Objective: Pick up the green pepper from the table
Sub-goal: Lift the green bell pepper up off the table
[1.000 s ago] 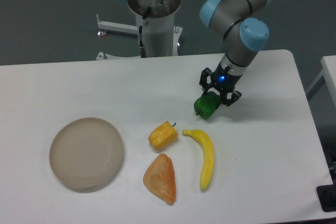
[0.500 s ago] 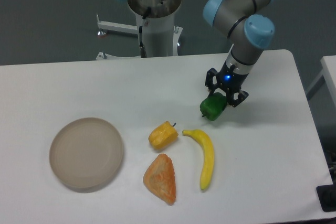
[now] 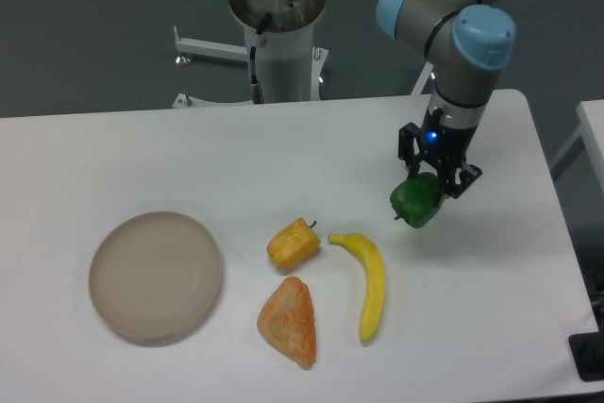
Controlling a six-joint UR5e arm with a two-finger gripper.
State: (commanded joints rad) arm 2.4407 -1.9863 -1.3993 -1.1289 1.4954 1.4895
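Gripper (image 3: 432,179) clamped on the green pepper (image 3: 416,201), which hangs at the fingertips just below the wrist, seemingly lifted clear of the table (image 3: 491,309), though contact is hard to rule out from this angle. Pick step looks essentially done. Next move calls for a firm hold and steady carry, keeping off the banana (image 3: 367,280) and yellow pepper (image 3: 293,243) lying lower-left of the gripper.
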